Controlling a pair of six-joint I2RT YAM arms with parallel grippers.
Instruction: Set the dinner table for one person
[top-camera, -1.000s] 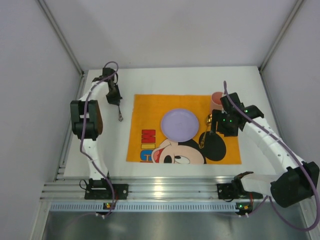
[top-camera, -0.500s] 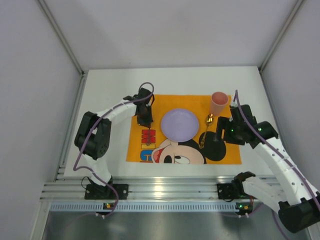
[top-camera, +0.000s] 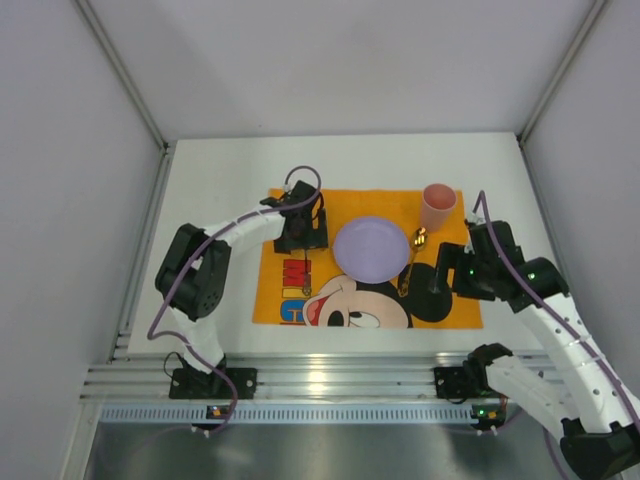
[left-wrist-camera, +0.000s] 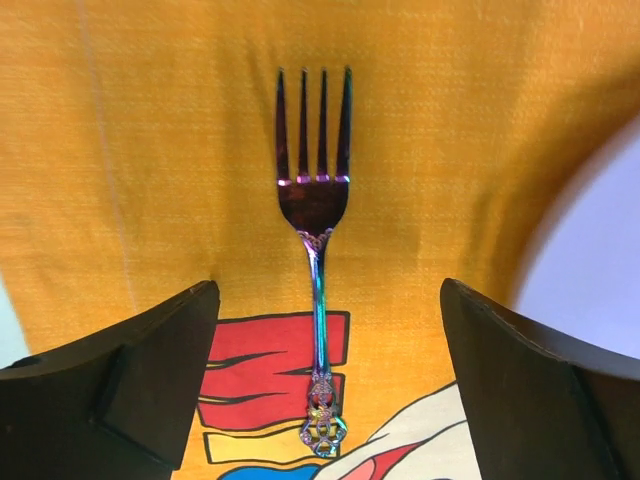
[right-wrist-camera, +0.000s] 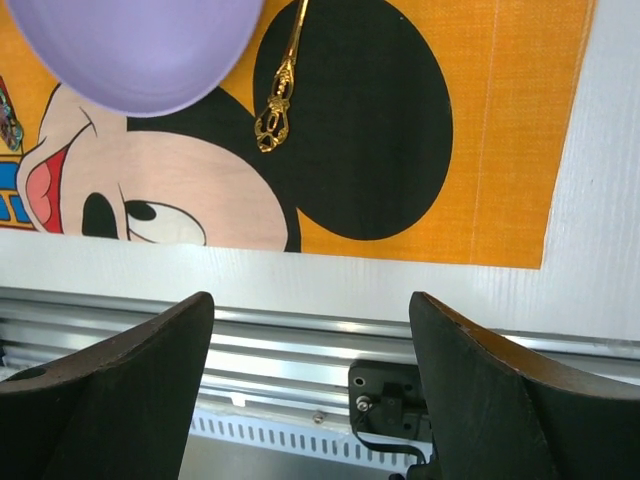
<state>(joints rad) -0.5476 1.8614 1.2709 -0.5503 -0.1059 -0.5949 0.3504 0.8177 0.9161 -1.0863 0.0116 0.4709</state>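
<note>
White bench (top-camera: 200, 170), railed at its edges, fills the overhead view. An orange placemat (top-camera: 370, 203) lies mid-bench, carrying a lilac plate (top-camera: 371, 249), a pink cup (top-camera: 437, 207) and a gold spoon (top-camera: 417, 240).

Left wrist view: the left pincer (left-wrist-camera: 325, 330) is spread wide, with a fork (left-wrist-camera: 318, 200) lying flat between its fingers, untouched.

Right wrist view: the right pincer (right-wrist-camera: 310, 310) is released, grasping nothing, above the placemat's near edge.

One plate (top-camera: 371, 249), cup (top-camera: 437, 205), fork (left-wrist-camera: 317, 260), spoon (right-wrist-camera: 281, 85), placemat (top-camera: 460, 300)

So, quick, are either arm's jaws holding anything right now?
Left gripper: jaws open, empty; the fork lies on the placemat.
Right gripper: jaws open, empty.
</note>
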